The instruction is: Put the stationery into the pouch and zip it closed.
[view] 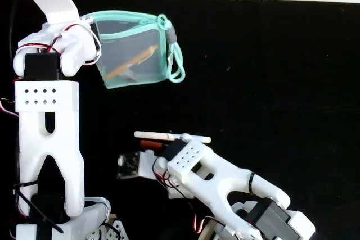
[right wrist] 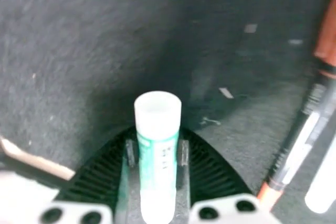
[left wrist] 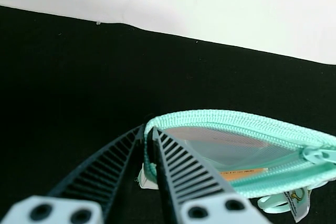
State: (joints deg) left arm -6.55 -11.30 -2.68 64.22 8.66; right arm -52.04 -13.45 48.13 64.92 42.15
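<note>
The left end effector [left wrist: 148,134] is clamped on one end of the mint pouch [view: 134,54], which sits toward the far left corner of the surface [view: 270,82] with a pencil [view: 132,63] already inside. The right end effector [right wrist: 156,149] grips a white-and-green tube [right wrist: 156,129] nearer the near edge, beside an orange marker [right wrist: 296,150] and a white pen [view: 171,136] lying loose. The main risk is at the mouth. The gap along the zipper [left wrist: 236,121] looks wide open, though the angle makes its width hard to judge. The tube could catch on the teeth, shove the soft pouch aside or twist it out of the pinch. Much of the tube sticks out past the fingers, so a knock there may tip it in the grip.
</note>
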